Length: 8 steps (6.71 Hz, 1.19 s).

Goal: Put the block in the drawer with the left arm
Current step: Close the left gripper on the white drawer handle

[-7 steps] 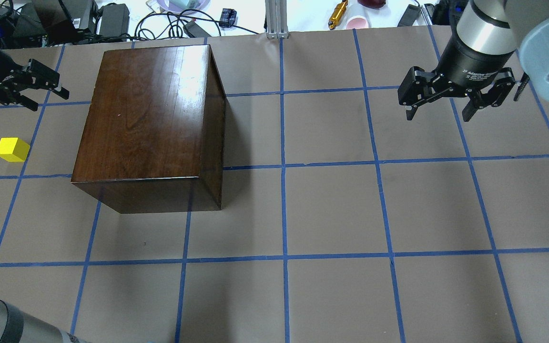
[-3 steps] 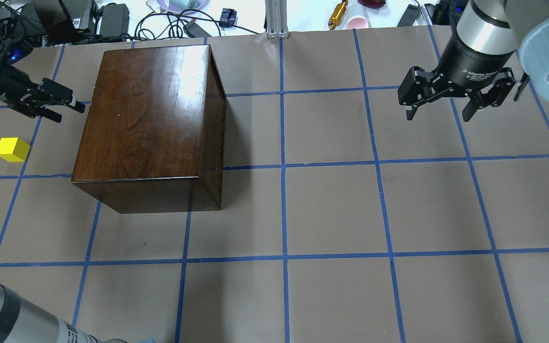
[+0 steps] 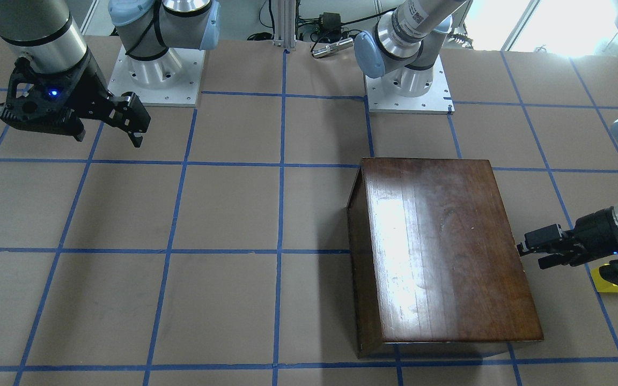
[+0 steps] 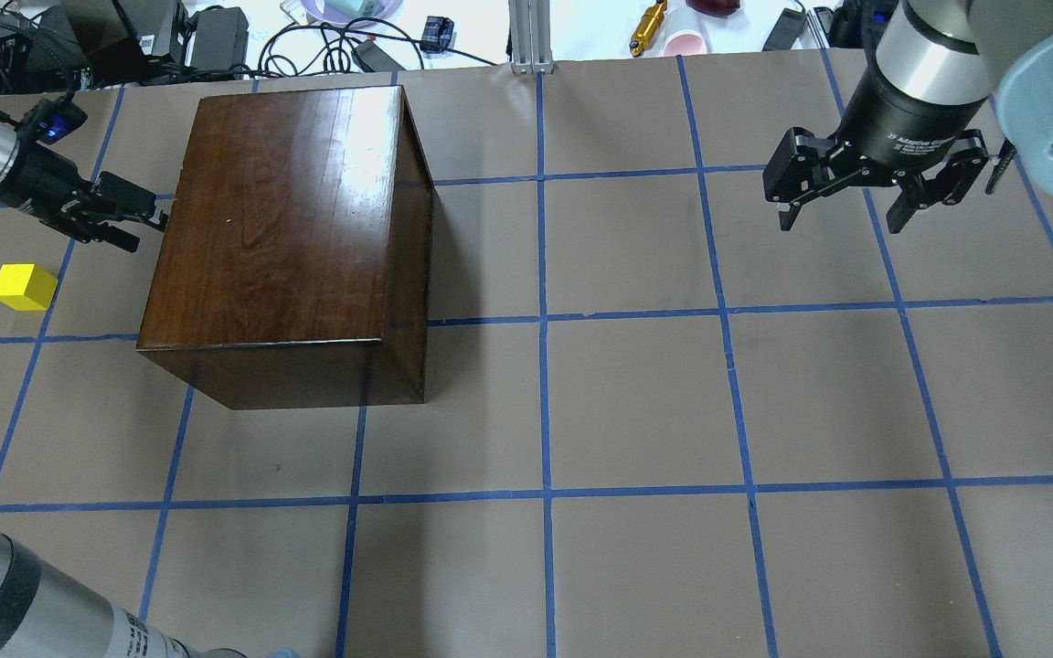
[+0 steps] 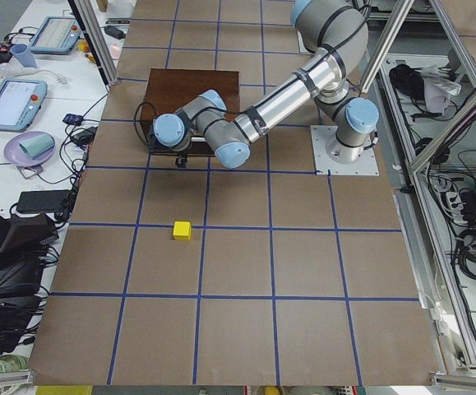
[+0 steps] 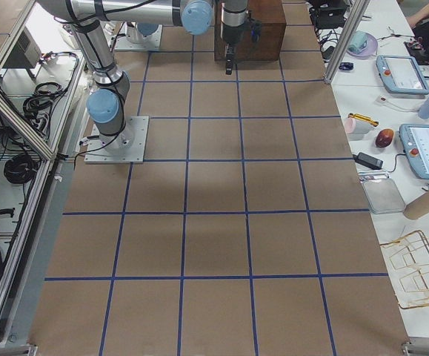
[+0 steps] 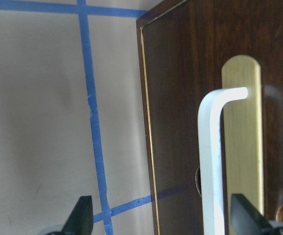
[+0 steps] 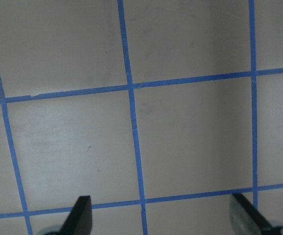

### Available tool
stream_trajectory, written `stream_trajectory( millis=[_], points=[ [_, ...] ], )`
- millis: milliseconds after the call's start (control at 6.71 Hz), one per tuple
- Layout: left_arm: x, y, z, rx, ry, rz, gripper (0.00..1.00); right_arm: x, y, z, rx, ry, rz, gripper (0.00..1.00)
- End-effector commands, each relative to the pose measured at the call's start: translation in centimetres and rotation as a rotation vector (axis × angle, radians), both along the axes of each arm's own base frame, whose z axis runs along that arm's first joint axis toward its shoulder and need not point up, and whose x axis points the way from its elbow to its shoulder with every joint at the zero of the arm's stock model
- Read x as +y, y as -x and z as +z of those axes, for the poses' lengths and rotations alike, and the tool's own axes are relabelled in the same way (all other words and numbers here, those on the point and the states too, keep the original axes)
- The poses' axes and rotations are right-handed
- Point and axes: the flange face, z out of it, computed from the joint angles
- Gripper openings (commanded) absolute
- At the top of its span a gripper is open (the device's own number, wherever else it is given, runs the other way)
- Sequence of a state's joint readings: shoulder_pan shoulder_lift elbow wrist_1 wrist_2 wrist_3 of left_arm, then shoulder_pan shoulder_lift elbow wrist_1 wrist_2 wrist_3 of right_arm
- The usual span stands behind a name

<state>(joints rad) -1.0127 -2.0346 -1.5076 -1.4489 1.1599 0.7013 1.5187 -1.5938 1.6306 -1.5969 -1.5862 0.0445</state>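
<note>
The yellow block (image 4: 24,286) lies on the table left of the dark-brown wooden box (image 4: 289,228); it also shows in the front view (image 3: 607,280), partly behind my left wrist. The drawer is shut. In the left wrist view its dark front panel (image 7: 180,122) and metal pull (image 7: 212,161) are close ahead. My left gripper (image 4: 144,222) is open and empty, level with the box's left face and pointing at it, a short gap away. My right gripper (image 4: 842,219) is open and empty, hanging above the table far right.
Cables, chargers and small items lie beyond the table's far edge (image 4: 307,37). Both arm bases (image 3: 408,86) stand on the near side. Blue tape lines (image 4: 545,411) grid the brown table.
My left gripper has moved right and a little nearer, turning to face the box's left side and closing in on it. The block, the box and my right arm have not moved.
</note>
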Motion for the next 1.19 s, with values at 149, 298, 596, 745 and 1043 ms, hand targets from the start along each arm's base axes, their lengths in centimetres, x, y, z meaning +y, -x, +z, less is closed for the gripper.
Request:
stream_trajectory(
  millis=[149, 298, 596, 745, 1043],
  points=[
    [0.26, 0.5, -1.04, 0.015, -0.018, -0.008, 0.99, 0.0, 0.0, 0.0, 0.0, 0.0, 0.0, 1.0],
    [0.19, 0.44, -1.5, 0.017, -0.024, -0.008, 0.93, 0.0, 0.0, 0.0, 0.0, 0.0, 0.0, 1.0],
    [0.08, 0.24, -1.33, 0.01, -0.007, -0.023, 0.87, 0.0, 0.0, 0.0, 0.0, 0.0, 0.0, 1.0],
    [-0.06, -0.02, -0.91, -0.001, 0.0, -0.023, 0.87, 0.0, 0.0, 0.0, 0.0, 0.0, 0.0, 1.0],
    [-0.13, -0.21, -0.76, -0.008, 0.005, -0.023, 0.87, 0.0, 0.0, 0.0, 0.0, 0.0, 0.0, 1.0]
  ],
)
